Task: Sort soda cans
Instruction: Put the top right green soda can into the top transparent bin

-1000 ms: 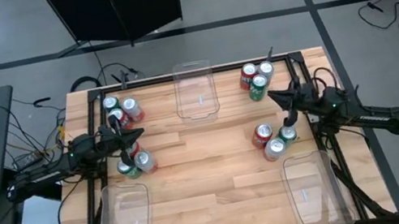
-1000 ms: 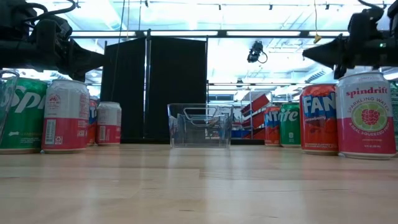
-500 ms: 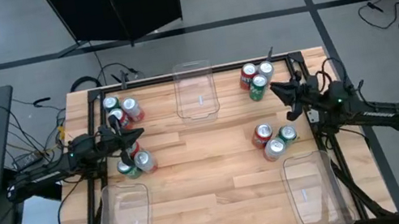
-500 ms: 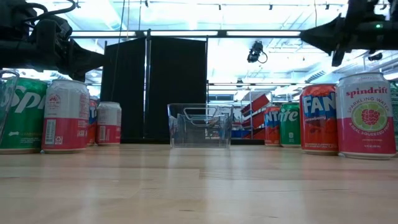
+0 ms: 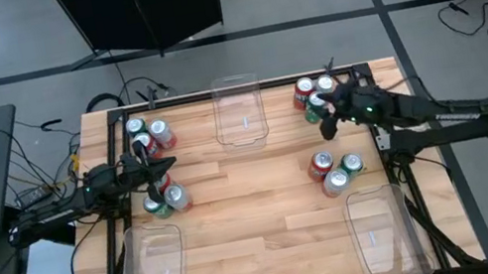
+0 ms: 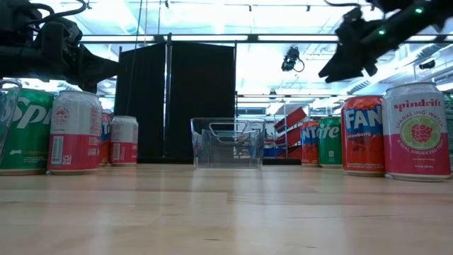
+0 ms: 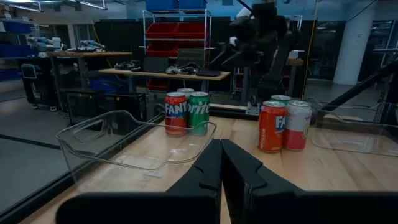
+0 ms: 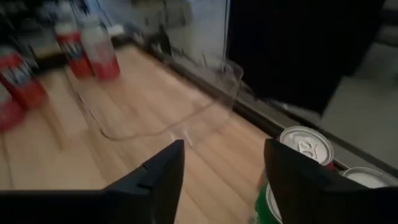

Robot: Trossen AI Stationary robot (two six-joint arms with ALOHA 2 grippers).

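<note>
While the left end effector (image 5: 150, 161) rests with fingers pressed together among the cans on the left of the desk (image 5: 254, 196), the right end effector (image 5: 325, 115) hangs above the cluster of soda cans (image 5: 313, 97) to the right of the far clear tray (image 5: 238, 111), fingers spread and holding nothing. Directly under it stands a green can (image 8: 268, 202), touching a silver-topped can (image 8: 304, 147). A second group, with a red can (image 5: 320, 165), stands nearer on that side. Two more groups (image 5: 149, 136) (image 5: 165, 200) lie left of this tray. Two further trays (image 5: 153, 270) (image 5: 382, 232) occupy the near corners.
</note>
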